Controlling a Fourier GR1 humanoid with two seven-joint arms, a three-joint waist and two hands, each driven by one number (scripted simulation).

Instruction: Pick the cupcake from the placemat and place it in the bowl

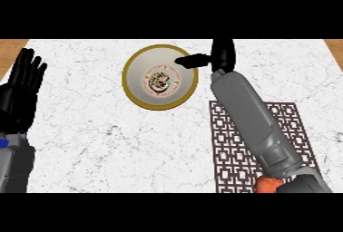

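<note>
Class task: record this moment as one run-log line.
stage: cupcake in bowl | right hand: open, at bowl's right rim | left hand: open, resting at left edge | placemat: under right forearm

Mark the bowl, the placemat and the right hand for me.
bowl (139, 68): head view, white inner wall.
placemat (295, 131): head view, bare patterned part.
right hand (223, 52): head view, middle of the hand.

I'm seeing the cupcake (159, 81), brown and swirled, sitting mid-bowl; the gold-rimmed white bowl (140, 68) is lying at 12 o'clock, the brown lattice placemat (231, 145) at 4 o'clock.
</note>
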